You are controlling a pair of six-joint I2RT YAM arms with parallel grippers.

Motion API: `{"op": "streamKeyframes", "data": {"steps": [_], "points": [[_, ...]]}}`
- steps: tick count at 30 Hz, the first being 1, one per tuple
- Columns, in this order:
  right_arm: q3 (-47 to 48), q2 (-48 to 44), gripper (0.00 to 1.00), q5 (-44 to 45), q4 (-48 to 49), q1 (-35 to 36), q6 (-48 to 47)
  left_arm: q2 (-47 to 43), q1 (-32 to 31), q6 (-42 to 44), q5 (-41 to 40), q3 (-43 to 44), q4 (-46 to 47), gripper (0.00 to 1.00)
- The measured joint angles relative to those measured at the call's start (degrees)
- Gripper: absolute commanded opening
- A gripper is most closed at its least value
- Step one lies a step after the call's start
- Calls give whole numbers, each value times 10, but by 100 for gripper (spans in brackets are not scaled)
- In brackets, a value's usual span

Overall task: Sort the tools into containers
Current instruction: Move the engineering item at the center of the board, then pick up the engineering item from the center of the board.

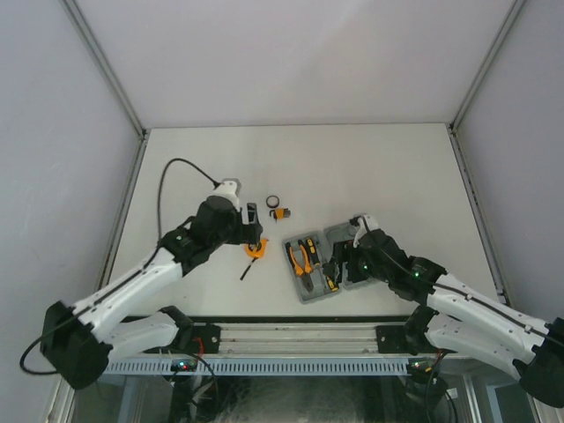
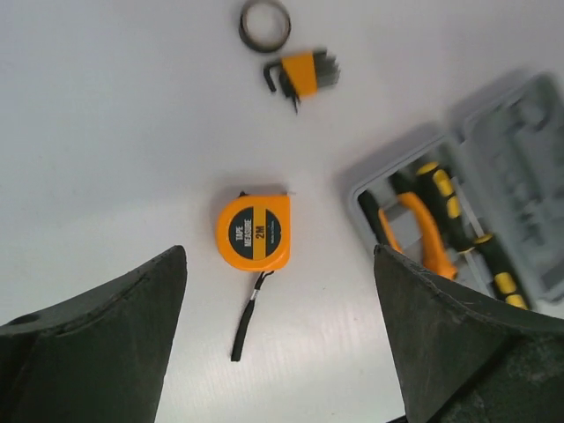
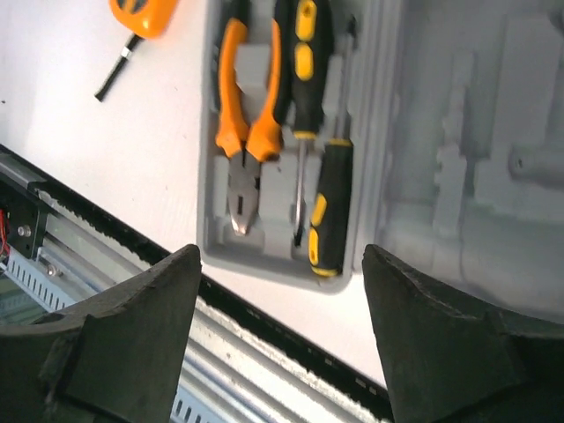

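The left gripper (image 2: 278, 256) hangs wide open and empty over the tape measure (image 2: 254, 232). The tape measure lies on the table (image 2: 106, 132) toward its near edge, just left of the case (image 2: 529, 115). The right gripper (image 3: 280, 256), also spread and empty, hovers over the case's near edge, where the pliers (image 3: 247, 106) and two screwdrivers (image 3: 304, 53) lie in recesses.

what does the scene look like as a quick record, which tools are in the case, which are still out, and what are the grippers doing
in case: pliers, two screwdrivers, same half
other half: no tools in the part that shows
on table: tape measure, hex key set, ring
left gripper: open, empty, over tape measure
right gripper: open, empty, over case
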Motion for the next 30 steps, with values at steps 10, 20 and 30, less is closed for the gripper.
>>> {"op": "streamKeyframes", "data": {"steps": [10,20,30], "points": [[27,140,86,41,220,58,-173,-195,149,-20,39,2,-57,93],[248,351,89,-65,236,66,-431,-228,319,7,126,10,-143,93],[414,558,94,-90,117,113,-617,-251,362,26,139,10,-155,93]]}}
